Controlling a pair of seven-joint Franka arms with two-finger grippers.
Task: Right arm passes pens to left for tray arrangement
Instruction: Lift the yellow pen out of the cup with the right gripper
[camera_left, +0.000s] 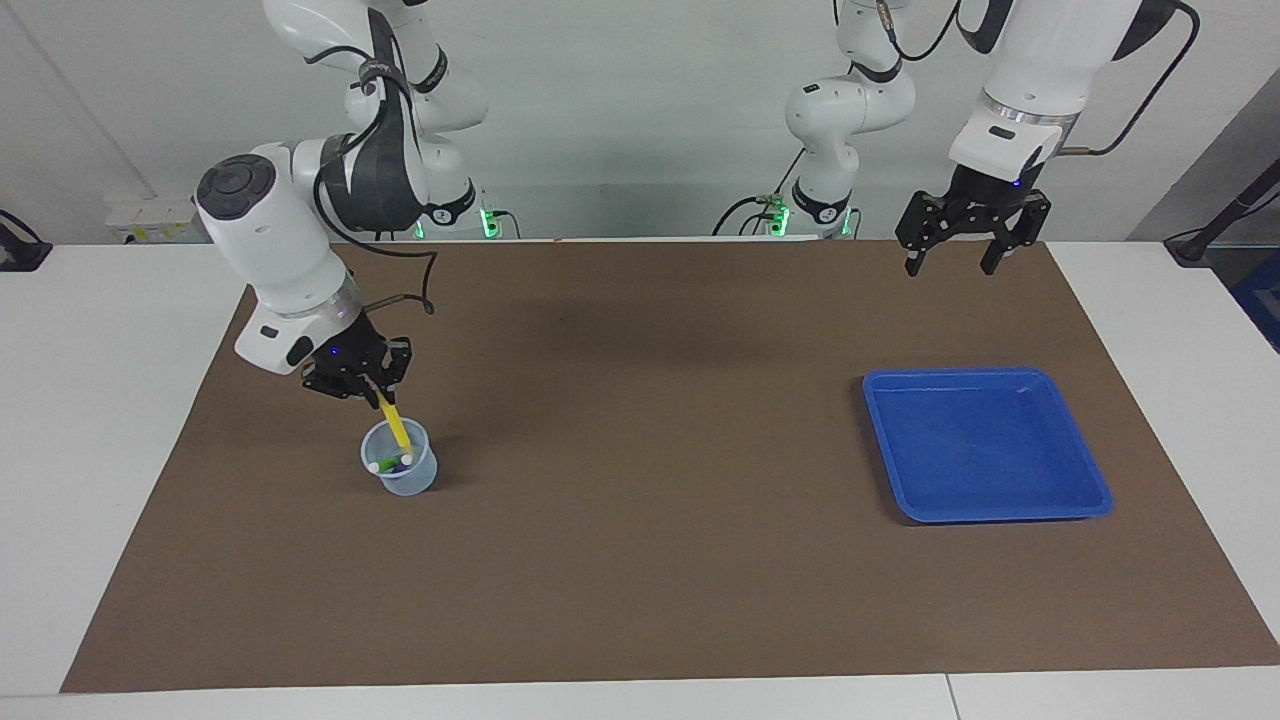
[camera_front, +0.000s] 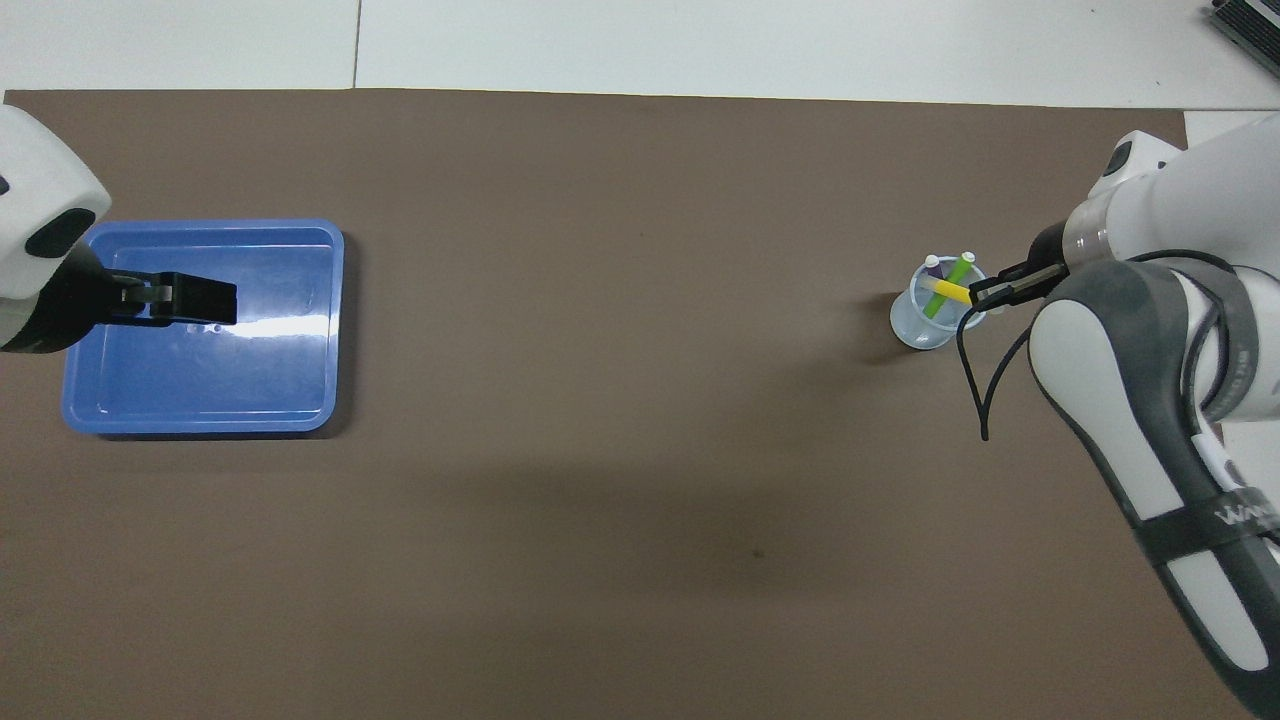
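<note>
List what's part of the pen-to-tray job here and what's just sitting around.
In the job:
- yellow pen, gripped by the right gripper, its lower end in the cup
- green pen and purple pen, in the cup
- blue tray, nothing in it
- left gripper, jaws open, waiting in the air

Just there:
- translucent cup, holding the pens
- brown mat
</note>
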